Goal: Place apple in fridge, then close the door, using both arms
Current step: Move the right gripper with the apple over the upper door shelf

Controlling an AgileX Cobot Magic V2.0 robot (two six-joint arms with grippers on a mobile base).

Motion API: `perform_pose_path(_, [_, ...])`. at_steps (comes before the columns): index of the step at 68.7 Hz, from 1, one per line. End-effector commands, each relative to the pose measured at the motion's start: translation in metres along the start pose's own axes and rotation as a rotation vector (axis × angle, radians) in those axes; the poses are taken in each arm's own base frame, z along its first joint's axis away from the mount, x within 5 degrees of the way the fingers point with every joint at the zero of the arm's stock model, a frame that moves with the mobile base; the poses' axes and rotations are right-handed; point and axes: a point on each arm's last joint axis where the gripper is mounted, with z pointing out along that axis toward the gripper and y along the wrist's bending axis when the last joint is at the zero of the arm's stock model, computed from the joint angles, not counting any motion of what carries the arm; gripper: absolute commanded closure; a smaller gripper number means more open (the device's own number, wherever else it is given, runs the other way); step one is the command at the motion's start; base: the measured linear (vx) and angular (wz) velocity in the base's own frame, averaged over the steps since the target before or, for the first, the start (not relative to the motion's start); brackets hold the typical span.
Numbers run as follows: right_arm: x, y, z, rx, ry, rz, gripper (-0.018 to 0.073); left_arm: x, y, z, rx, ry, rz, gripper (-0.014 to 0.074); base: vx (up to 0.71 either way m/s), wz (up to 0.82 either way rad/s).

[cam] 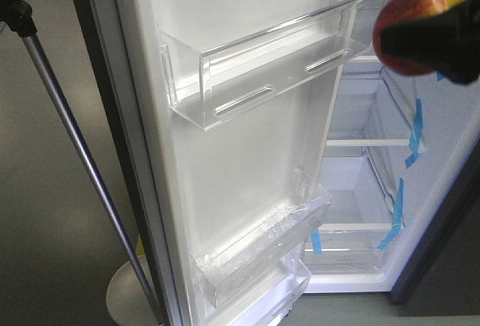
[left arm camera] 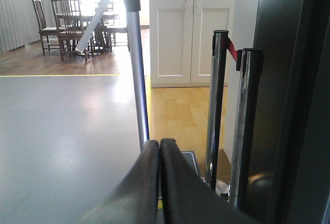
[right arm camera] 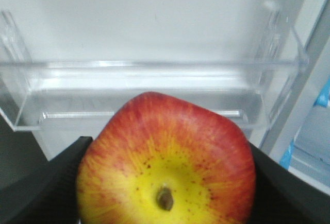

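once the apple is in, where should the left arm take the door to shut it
Take the door at its free long edge, farthest from the fridge opening, approached from its dark outer side. No handle shows, and clear bins clutter the white inner face, so pushing the flat outside likely works best.

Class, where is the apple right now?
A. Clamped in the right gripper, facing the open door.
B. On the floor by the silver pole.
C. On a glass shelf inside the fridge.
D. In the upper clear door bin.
A: the apple sits between the black fingers of the right gripper, with the clear door bin behind it.
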Motion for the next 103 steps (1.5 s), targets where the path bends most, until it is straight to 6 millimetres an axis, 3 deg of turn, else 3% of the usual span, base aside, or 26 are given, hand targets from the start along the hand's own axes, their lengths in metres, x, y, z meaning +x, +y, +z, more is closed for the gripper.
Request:
perform_pose_path(1, [-0.034, -0.003, -0.003, -0.010, -0.140, -0.012, 0.0342, -0.014, -0.001, -0.002, 0.008, -0.112, -0.016, 0.0603, 0.00, 0.00])
perform_pose_path(13, [-0.061, -0.020, 0.017, -0.035, -0.166, -0.035, 0.0334, -0.014, -0.001, -0.002, 0.008, -0.112, -0.016, 0.0603, 0.00, 0.00])
perform_pose_path(26, [-0.075, -0.036, 0.044, -0.074, -0.190, 0.002, 0.0328, -0.014, -0.001, -0.002, 0.008, -0.112, -0.016, 0.0603, 0.00, 0.00])
perform_pose_path(45, [-0.073, -0.054, 0.081, -0.139, -0.195, 0.042, 0.0317, -0.014, -0.001, -0.002, 0.008, -0.112, -0.016, 0.0603, 0.00, 0.00])
perform_pose_path(70, [-0.063, -0.066, 0.105, -0.155, -0.163, 0.069, 0.0276, -0.014, -0.001, -0.002, 0.008, -0.112, -0.016, 0.0603, 0.00, 0.00])
perform_pose_path(79, [-0.061, -0.068, 0.109, -0.151, -0.153, 0.072, 0.0216, -0.014, -0.001, -0.002, 0.008, -0.112, -0.016, 0.0603, 0.00, 0.00])
perform_pose_path(103, [-0.058, -0.074, 0.111, -0.092, -0.127, 0.124, -0.0044, -0.014, -0.001, -0.002, 0.008, -0.112, -0.016, 0.0603, 0.00, 0.00])
